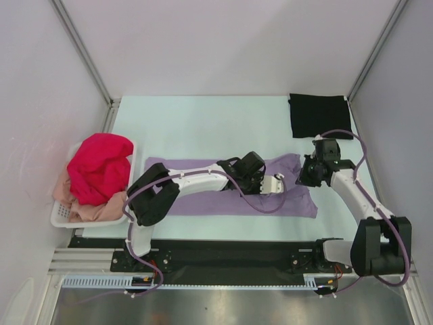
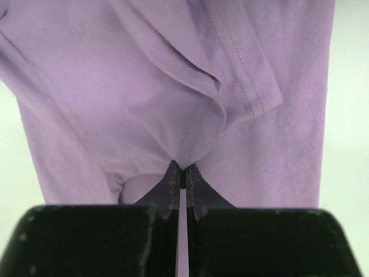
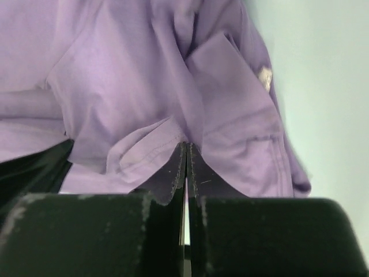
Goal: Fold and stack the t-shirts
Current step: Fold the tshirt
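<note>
Across the near middle of the table (image 1: 203, 122), the lavender t-shirt (image 1: 203, 200) lies stretched left to right while the left gripper (image 2: 183, 176) and the right gripper (image 3: 185, 151), each pinched tight on bunched cloth near its right end, seem set to lift that end for a fold.
</note>
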Available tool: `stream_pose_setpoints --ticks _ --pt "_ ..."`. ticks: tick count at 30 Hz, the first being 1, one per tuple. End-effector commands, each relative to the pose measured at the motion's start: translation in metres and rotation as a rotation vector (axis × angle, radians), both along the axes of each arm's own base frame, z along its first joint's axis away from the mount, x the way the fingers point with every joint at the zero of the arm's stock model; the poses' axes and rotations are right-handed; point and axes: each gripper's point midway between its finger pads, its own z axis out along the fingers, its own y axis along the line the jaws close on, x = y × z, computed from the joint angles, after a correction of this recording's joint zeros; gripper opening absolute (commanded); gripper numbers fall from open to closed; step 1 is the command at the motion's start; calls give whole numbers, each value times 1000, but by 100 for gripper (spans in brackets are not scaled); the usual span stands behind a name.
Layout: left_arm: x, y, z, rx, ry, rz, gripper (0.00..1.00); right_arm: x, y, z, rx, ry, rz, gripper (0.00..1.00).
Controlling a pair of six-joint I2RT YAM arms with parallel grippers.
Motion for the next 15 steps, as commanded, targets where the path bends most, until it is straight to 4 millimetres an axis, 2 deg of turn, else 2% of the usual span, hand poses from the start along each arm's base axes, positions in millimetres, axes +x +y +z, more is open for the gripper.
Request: stream_pose_setpoints --ticks 1,4,9,11,15 --pt "5 -4 49 -98 39 7 0 -29 0 7 31 42 -72 0" --pt "-3 2 44 -84 82 -19 0 -46 0 10 53 47 -111 0" --pt "-8 10 40 -73 127 -39 0 -51 10 14 113 52 -132 0" --pt "-6 13 41 -77 143 -37 0 -56 13 4 135 84 -145 0" --pt "-2 15 44 -101 165 -36 0 -58 20 2 219 83 -179 0"
